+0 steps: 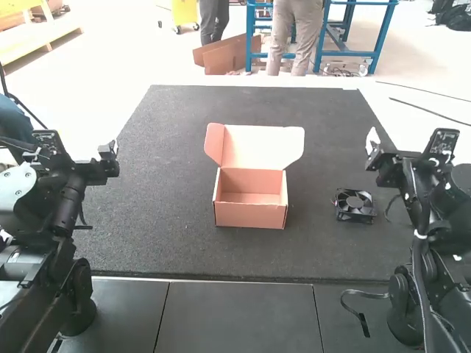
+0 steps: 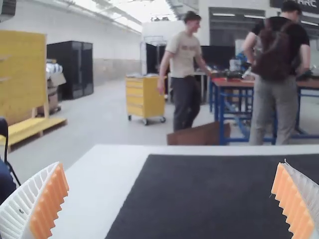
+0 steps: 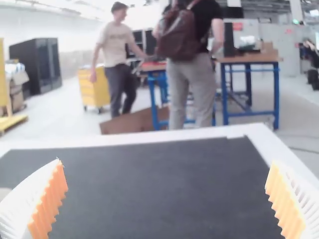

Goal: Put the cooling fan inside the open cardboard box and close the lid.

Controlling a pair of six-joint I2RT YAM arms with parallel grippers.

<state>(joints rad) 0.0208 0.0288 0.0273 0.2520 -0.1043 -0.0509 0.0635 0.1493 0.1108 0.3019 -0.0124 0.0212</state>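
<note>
High view: the cooling fan [image 1: 355, 205] sits between the cardboard box [image 1: 251, 193] and the right hand [image 1: 374, 150] — far nearer it than the left hand [image 1: 110, 152] — both hands spread open, empty.

There are 1 cardboard box [image 1: 250, 213], 1 cooling fan [image 1: 355, 205] and 1 black mat [image 1: 162, 184].

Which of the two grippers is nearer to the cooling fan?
The right gripper: it and the cooling fan are right of the cardboard box, the left gripper left of it.
</note>
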